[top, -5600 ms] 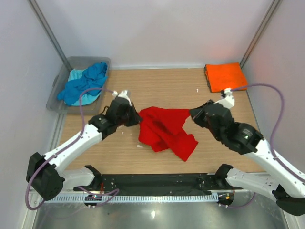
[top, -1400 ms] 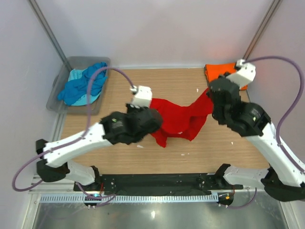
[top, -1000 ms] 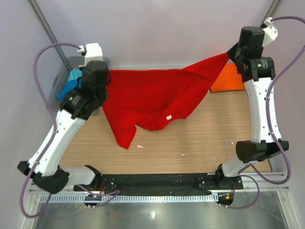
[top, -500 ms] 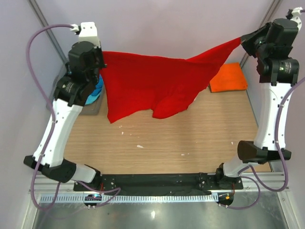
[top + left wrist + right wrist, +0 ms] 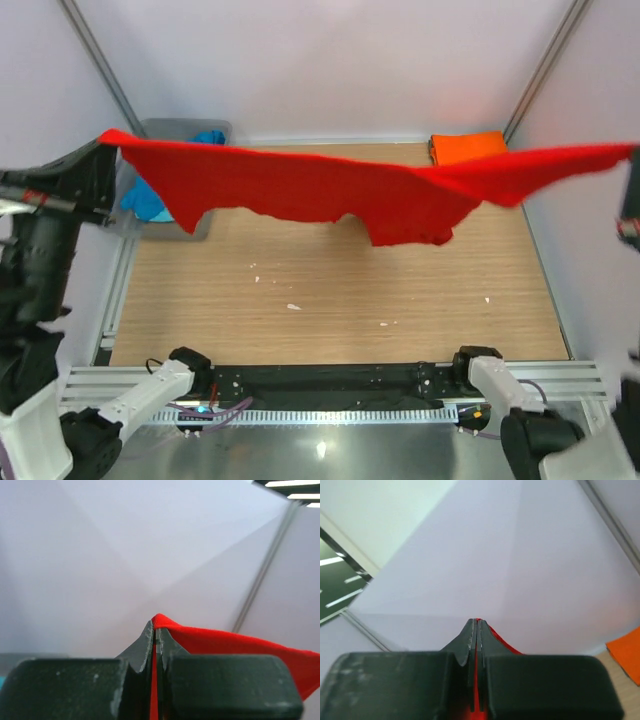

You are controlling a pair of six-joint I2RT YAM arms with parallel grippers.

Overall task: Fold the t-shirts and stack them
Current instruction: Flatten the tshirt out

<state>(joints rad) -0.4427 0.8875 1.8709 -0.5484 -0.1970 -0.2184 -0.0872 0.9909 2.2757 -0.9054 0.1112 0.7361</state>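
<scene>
Hanging high over the table, the red shirt stretches long from left to right. The left gripper is pressed tight on its left end; the right gripper is pressed tight on its right end. I think both must lower together toward the table.

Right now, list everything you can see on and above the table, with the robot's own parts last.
red t-shirt: one, bright red, stretched in the air above the table between both tools
orange t-shirt: one, orange, folded, far right corner of the table
blue t-shirts: count unclear, blue, bunched in the tub, partly hidden
tub: one, grey translucent, far left corner
table: one, light wood, centre
white specks: a few, white, mid table
left tool: one, dark, shut on the red t-shirt
right tool: one, dark, shut on the red t-shirt
</scene>
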